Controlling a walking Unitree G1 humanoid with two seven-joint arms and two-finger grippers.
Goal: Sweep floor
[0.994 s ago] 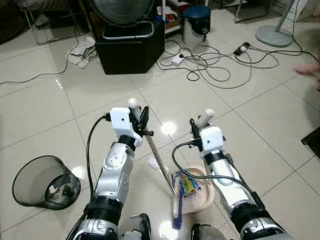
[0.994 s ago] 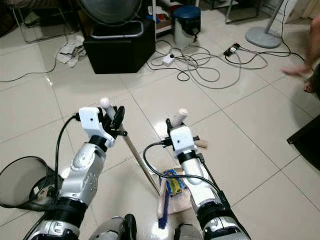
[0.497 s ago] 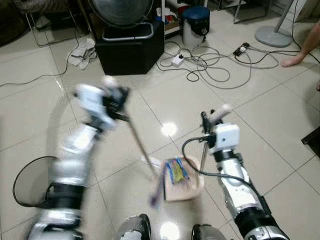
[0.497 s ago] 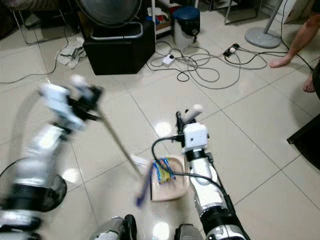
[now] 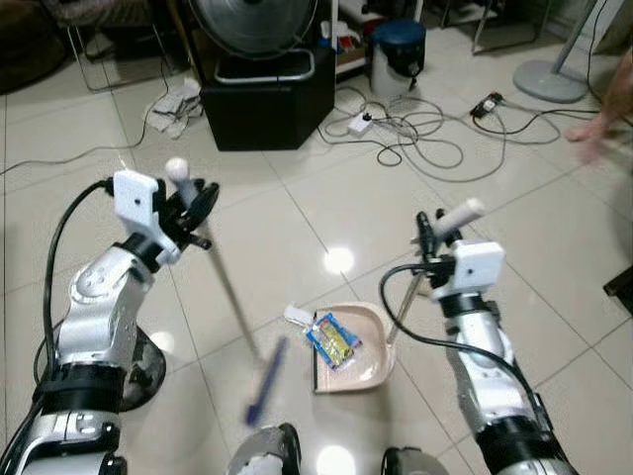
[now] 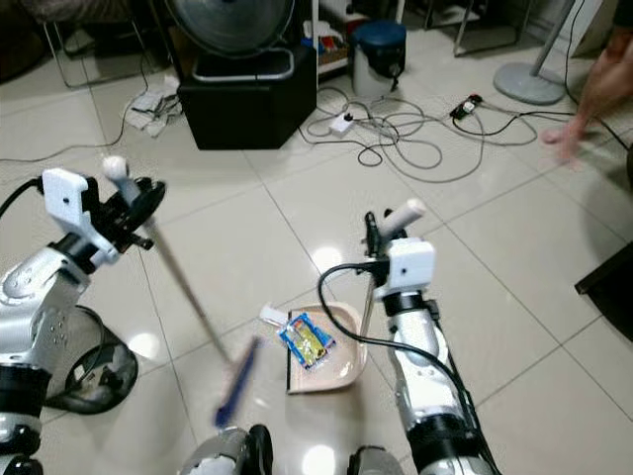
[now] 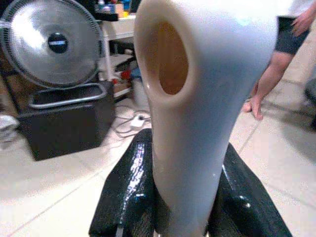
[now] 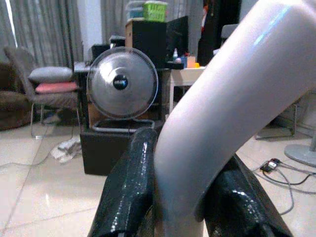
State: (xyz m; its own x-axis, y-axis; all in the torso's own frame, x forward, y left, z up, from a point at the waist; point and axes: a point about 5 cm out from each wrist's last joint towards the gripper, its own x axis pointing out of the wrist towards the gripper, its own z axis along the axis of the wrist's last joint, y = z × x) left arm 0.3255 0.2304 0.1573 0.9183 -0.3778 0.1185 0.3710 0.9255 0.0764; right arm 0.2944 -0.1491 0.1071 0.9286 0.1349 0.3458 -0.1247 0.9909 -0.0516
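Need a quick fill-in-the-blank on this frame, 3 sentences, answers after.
1. The left gripper is shut on the handle of the ____.
2. The right gripper holds the handle of the ____.
3. The blue and yellow wrapper lies in the dustpan, and a white scrap lies on the ____ beside it.

Missing words: broom; dustpan; floor

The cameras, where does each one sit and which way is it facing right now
Head eye views: look down at the floor, both arms, broom, dustpan.
Left wrist view: along left gripper shut on the broom handle, toward the fan.
Right wrist view: along right gripper shut on the dustpan handle.
Shared: both wrists see the fan.
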